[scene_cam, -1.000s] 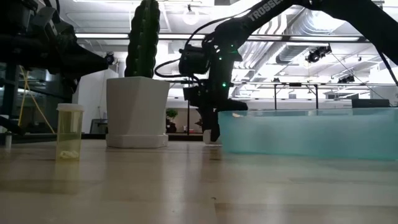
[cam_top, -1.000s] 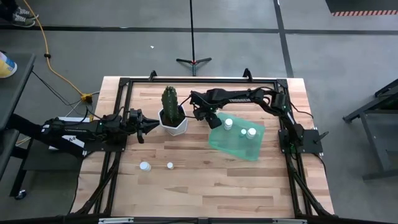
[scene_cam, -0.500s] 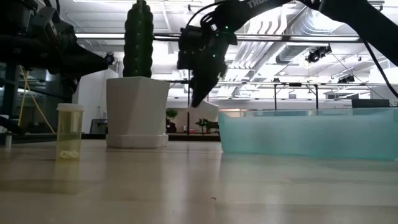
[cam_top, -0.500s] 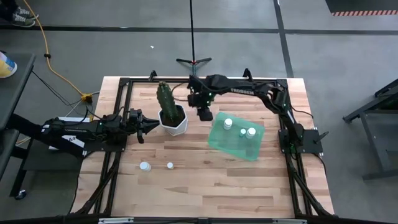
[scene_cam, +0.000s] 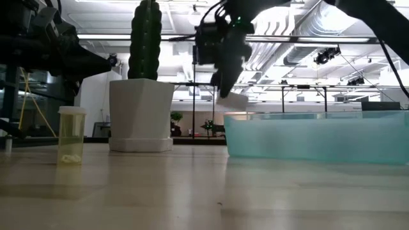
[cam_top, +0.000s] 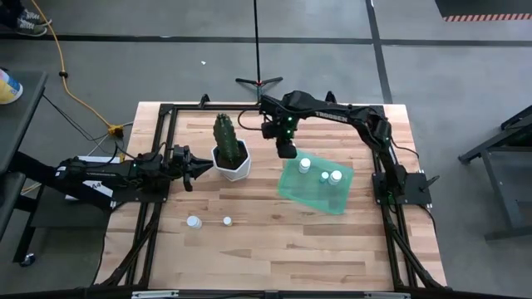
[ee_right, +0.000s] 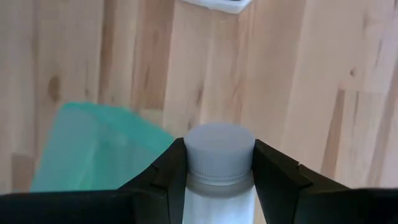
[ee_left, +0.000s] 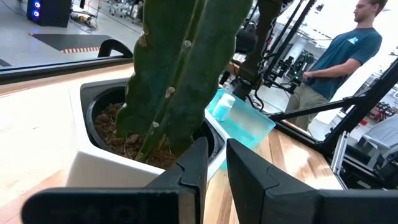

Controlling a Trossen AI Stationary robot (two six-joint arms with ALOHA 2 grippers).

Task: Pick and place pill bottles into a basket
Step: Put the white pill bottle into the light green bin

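My right gripper (cam_top: pixel 286 149) hangs above the far left corner of the teal basket (cam_top: pixel 309 196) and is shut on a white pill bottle (ee_right: pixel 219 186). In the low view the bottle (scene_cam: pixel 233 100) shows tilted below the fingers, above the basket's rim (scene_cam: pixel 307 117). Three bottles stand in the basket (cam_top: pixel 305 164) (cam_top: pixel 325 176) (cam_top: pixel 336 176). Two more bottles stand on the table near its front left (cam_top: pixel 194 222) (cam_top: pixel 227 221). My left gripper (cam_top: pixel 205 167) waits, partly open, just left of the cactus pot (cam_top: pixel 232 159). My right gripper pinches the bottle between its two fingers (ee_right: pixel 273 177), one on each side, just below the white cap (ee_right: pixel 219 146). The fingers come from above, pointing down. The bottle is lifted clear of the table and hangs tilted below them.
The white faceted pot with the tall cactus (scene_cam: pixel 142 115) stands left of the basket, close to my right gripper's place. A black frame (cam_top: pixel 249 108) runs along the table's edges. A person (ee_left: pixel 348 56) stands in the room beyond the table.
My right gripper has risen from table height beside the basket's left edge, lifting the bottle clear of the table. It swung toward the cactus and the far edge, then back right toward the basket's far left corner.
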